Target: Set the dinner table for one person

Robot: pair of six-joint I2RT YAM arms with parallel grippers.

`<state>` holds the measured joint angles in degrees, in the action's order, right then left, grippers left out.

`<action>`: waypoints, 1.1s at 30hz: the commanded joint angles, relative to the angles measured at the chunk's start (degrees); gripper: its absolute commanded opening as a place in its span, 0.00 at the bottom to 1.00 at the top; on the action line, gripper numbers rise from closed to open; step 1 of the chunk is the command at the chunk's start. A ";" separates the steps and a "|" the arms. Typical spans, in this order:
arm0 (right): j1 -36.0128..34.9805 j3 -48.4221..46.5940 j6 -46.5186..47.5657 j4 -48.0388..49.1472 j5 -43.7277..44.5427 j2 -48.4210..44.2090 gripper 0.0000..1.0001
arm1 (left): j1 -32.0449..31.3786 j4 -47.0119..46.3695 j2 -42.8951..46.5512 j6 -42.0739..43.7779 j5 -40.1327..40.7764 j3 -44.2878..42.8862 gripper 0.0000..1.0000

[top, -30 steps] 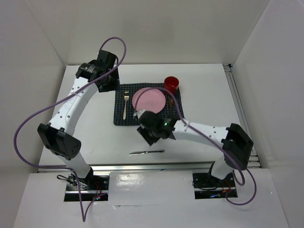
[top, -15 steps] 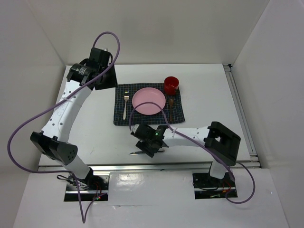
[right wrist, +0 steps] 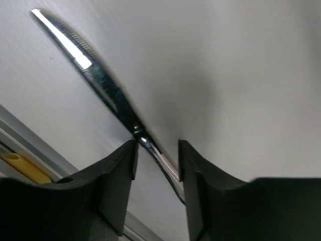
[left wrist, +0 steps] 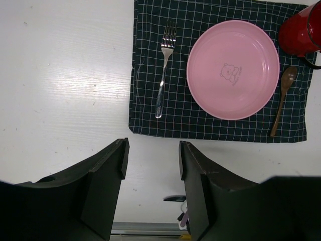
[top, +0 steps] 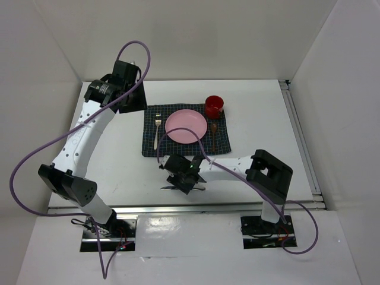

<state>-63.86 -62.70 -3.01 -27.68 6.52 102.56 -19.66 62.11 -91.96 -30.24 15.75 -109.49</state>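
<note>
At the near edge of the dinner table point(top: 119, 169), just in front of the metal rail point(top: 225, 208), a table knife point(right wrist: 98, 73) lies flat on the bare white surface, apart from the place setting. The right gripper point(right wrist: 155, 144) has dropped over this knife in the last second. Its jaws now stand partly open, one finger on each side of the knife near where blade meets handle. They straddle it but have not closed on it, so nothing is held yet. The overhead view shows the knife in the same spot as a second ago, so the pick-up is only now being lined up.

Further back, the dark checked placemat point(left wrist: 145, 75) already carries a fork point(left wrist: 163, 75) on its left, a pink plate point(left wrist: 232, 70) in the middle, a wooden spoon point(left wrist: 282, 98) right of the plate and a red cup point(left wrist: 301, 32) at the far right corner. The knife looks like the last piece missing, probably bound for the gap by the plate's right side.

Far left, the left gripper point(left wrist: 152, 145) hangs raised above the table beyond the mat's far-left corner, having drawn slightly outward. Its jaws are well apart and empty, clear of the right arm's work.
</note>
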 commanded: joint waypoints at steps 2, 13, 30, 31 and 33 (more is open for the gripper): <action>2.94 -0.15 0.81 3.78 -2.82 2.03 0.45 | -0.20 -0.58 1.17 0.61 0.59 -0.20 0.61; 4.53 0.47 1.86 2.72 -5.47 4.75 0.34 | -0.20 -0.58 1.17 0.62 1.13 0.95 0.61; 3.47 -3.40 0.20 -0.09 5.60 -5.97 0.11 | -0.20 -0.58 1.17 0.62 1.13 0.42 0.61; 3.47 -3.40 0.19 -0.09 6.65 -6.58 0.08 | -0.20 -0.58 1.17 0.62 1.13 0.42 0.61; 3.47 -3.92 -0.42 -0.09 7.27 -8.16 0.06 | -0.20 -0.58 1.17 0.62 1.65 0.42 0.61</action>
<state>-60.23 -63.68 -2.33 -27.44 9.74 99.79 -19.66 62.15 -91.96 -30.17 16.32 -108.31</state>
